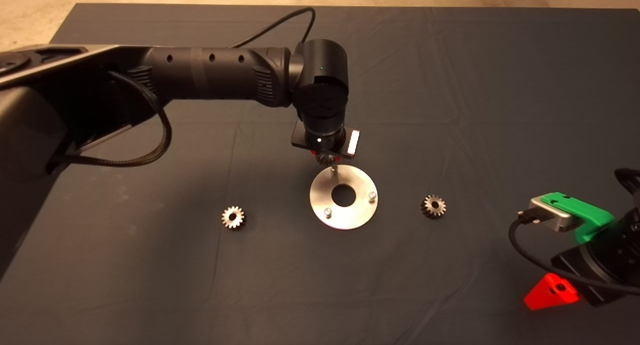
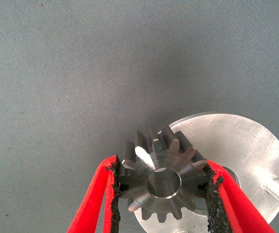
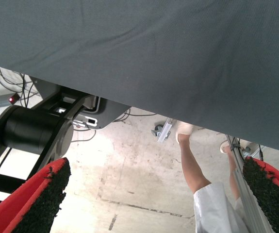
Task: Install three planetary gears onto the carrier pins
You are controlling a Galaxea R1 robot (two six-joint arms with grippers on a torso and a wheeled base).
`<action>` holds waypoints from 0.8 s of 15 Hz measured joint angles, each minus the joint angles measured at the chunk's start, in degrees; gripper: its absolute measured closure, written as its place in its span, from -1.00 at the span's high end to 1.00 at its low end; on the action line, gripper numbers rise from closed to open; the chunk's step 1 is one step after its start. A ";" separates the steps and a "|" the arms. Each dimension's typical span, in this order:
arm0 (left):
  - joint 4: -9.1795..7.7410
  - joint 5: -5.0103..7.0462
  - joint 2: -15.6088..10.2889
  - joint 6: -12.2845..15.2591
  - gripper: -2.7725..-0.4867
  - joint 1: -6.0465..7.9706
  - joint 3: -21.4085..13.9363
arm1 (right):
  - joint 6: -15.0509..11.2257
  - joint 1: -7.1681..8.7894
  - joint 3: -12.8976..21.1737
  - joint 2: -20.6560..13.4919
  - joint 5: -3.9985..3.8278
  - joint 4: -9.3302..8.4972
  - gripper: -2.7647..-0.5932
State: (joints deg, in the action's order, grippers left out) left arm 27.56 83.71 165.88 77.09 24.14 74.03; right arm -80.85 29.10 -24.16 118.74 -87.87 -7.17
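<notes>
Currently the left gripper [image 1: 326, 157] is positioned over the far edge of the silver disc [image 1: 350, 215], pinching one planetary gear [image 2: 162, 180] between its black pads [image 2: 211, 191]. That gear is held just above the far carrier pin [image 1: 334, 169]; whether they touch cannot be determined. The two near carrier pins [image 1: 327, 213] [image 1: 372, 196] stand bare. A second gear [image 1: 233, 217] lies on the dark mat [image 1: 150, 285] left of the disc, a third [image 1: 433, 206] to its right. The right gripper [image 3: 154, 199] is parked at the lower right desk edge, fingers spread; a person's legs [image 3: 192, 165] show beyond it on the floor.
</notes>
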 joint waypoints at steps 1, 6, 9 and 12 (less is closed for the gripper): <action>0.00 0.00 0.00 0.00 -0.63 0.00 0.00 | 0.00 0.00 0.00 0.00 0.00 0.00 0.89; 0.00 -0.09 0.02 0.69 -0.63 -0.11 -0.22 | 0.00 0.00 0.00 0.00 0.00 0.00 0.89; -0.02 -0.12 0.00 0.69 -0.63 -0.14 -0.28 | -0.01 0.00 0.00 0.00 0.00 -0.02 0.89; 0.00 -0.98 0.00 0.69 -0.63 -0.16 -0.28 | 0.00 0.00 0.00 0.00 0.00 -0.02 0.89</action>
State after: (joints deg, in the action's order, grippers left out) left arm 27.56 82.73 165.88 77.79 23.98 73.75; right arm -80.85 29.10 -24.16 118.74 -87.87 -7.19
